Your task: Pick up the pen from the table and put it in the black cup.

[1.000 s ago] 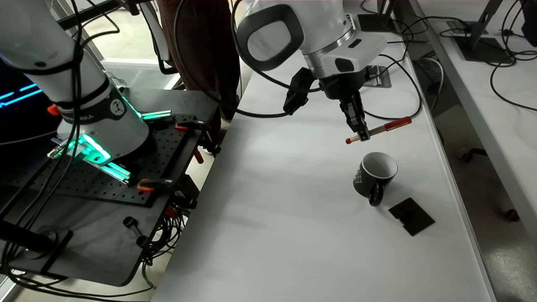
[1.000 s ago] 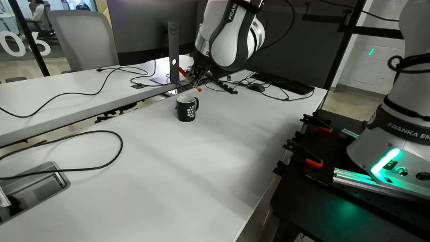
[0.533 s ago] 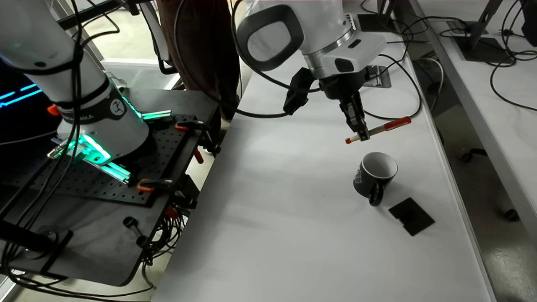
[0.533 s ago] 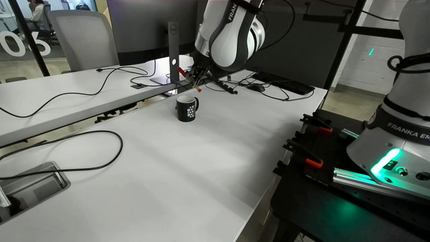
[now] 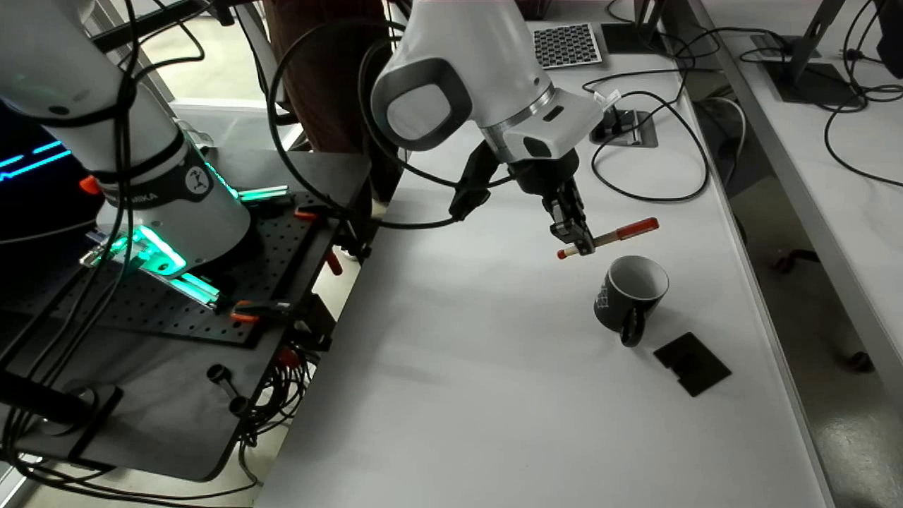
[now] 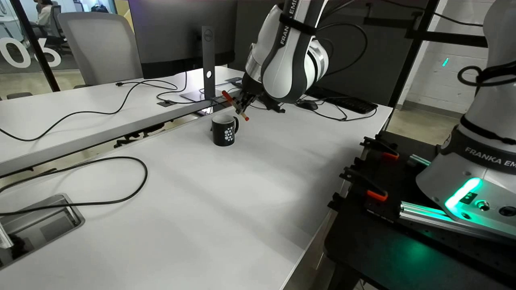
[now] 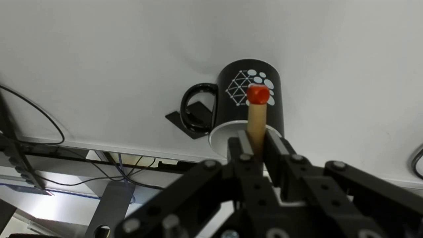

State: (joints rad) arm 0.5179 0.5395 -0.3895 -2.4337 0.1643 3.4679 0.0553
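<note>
My gripper [image 5: 584,242] is shut on the pen [image 5: 637,227], a tan stick with a long red part at one end and a small red tip at the other. It holds the pen tilted in the air above the table. In the wrist view the pen [image 7: 256,115] sits between the gripper's fingertips [image 7: 256,137], its red tip overlapping the cup's wall. The black cup [image 5: 612,310] stands upright with a pale inside, and shows in both exterior views [image 6: 223,133]. The gripper is beside and above the cup; the pen's long red end tilts upwards.
A flat black piece [image 5: 695,365] lies beside the cup near the table's long edge. A looped black cable [image 5: 652,200] runs from a table socket box [image 5: 642,135]. In an exterior view, a keyboard [image 6: 342,99] and mouse [image 6: 307,104] lie behind the arm.
Over the last half second my gripper has moved with the pen, left and slightly down in one exterior view, right and down in the other. The cup has not moved.
</note>
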